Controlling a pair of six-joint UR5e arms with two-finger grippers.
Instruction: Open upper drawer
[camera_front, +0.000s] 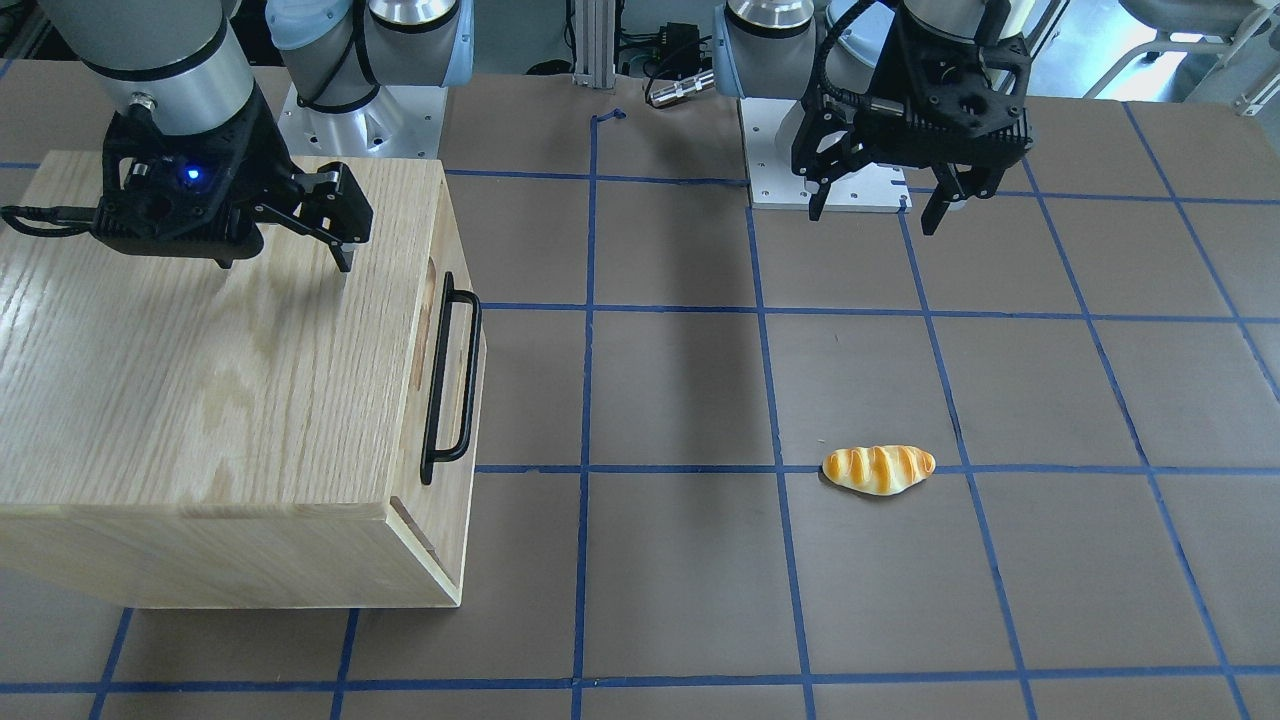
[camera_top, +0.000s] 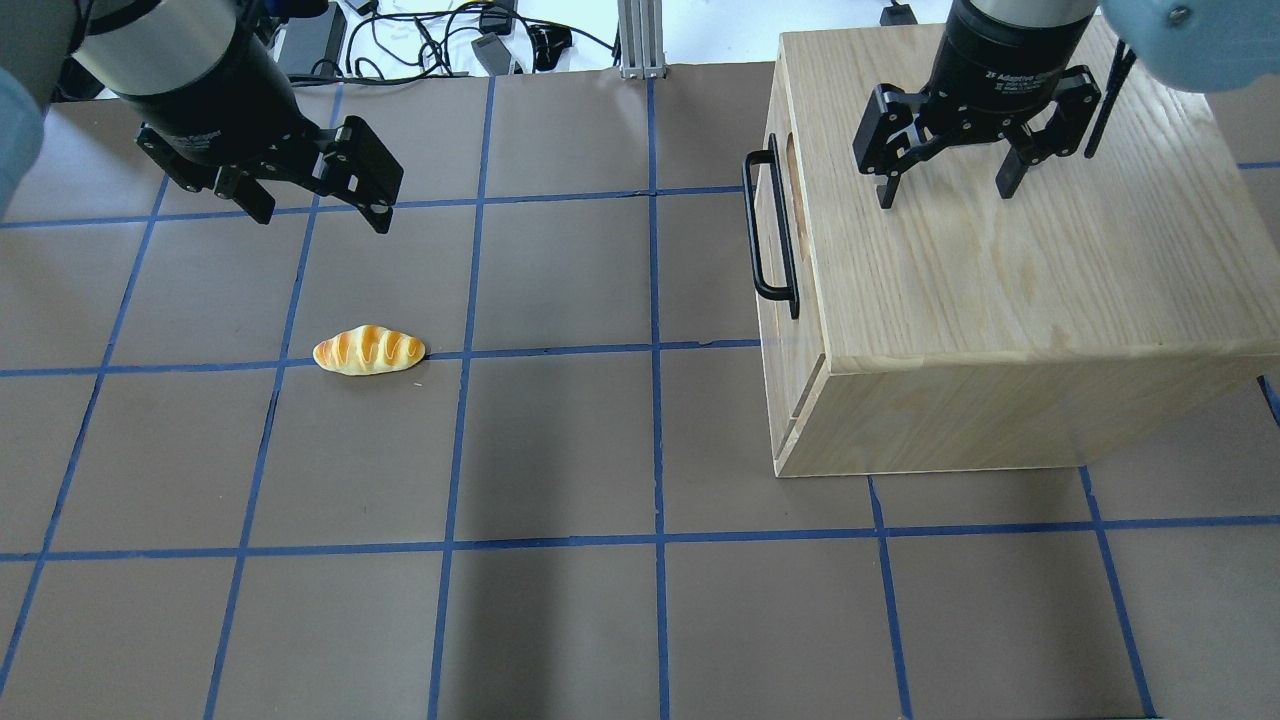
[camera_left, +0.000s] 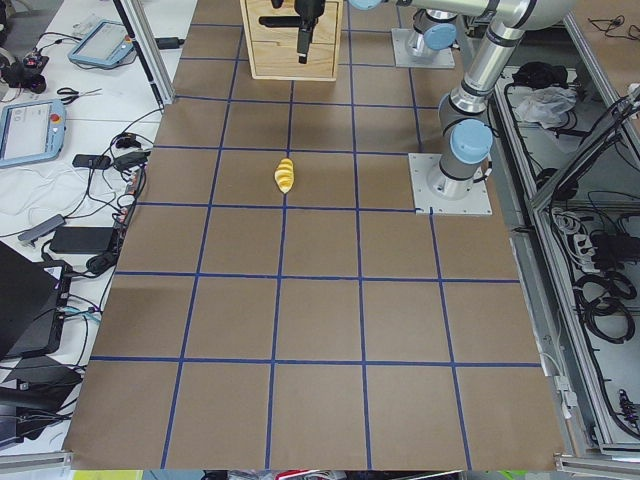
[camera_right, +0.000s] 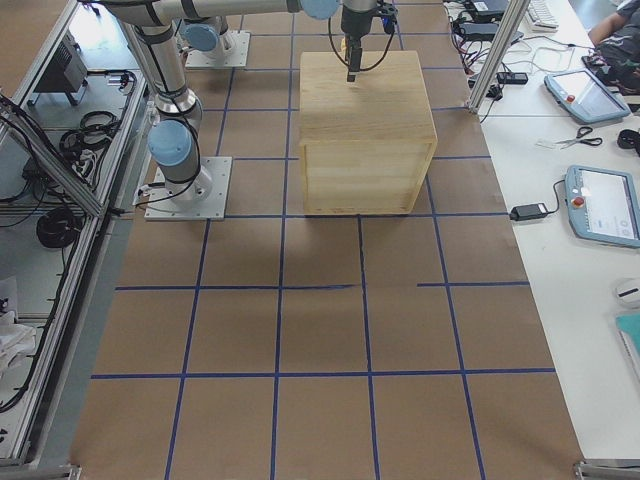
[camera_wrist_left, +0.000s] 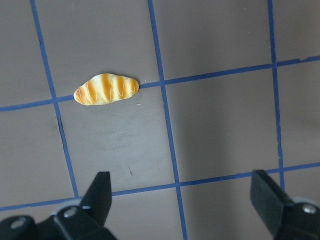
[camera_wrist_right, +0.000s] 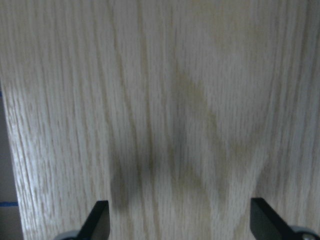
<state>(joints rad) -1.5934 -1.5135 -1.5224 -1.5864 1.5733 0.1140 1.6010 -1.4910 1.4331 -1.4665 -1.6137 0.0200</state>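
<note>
The upper drawer (camera_top: 785, 215) is closed in the front of a grainy oak cabinet (camera_top: 1000, 280) on my right side. Its long black bar handle (camera_top: 770, 235) faces the table's middle and also shows in the front-facing view (camera_front: 450, 375). My right gripper (camera_top: 945, 195) is open and empty and hovers over the cabinet's top, behind the handle. Its wrist view shows only oak grain between the fingertips (camera_wrist_right: 97, 220). My left gripper (camera_top: 320, 218) is open and empty above the table on the left.
A toy bread roll (camera_top: 368, 351) lies on the brown mat below my left gripper, also in the left wrist view (camera_wrist_left: 106, 89). Blue tape lines grid the table. Cables and equipment lie beyond the far edge.
</note>
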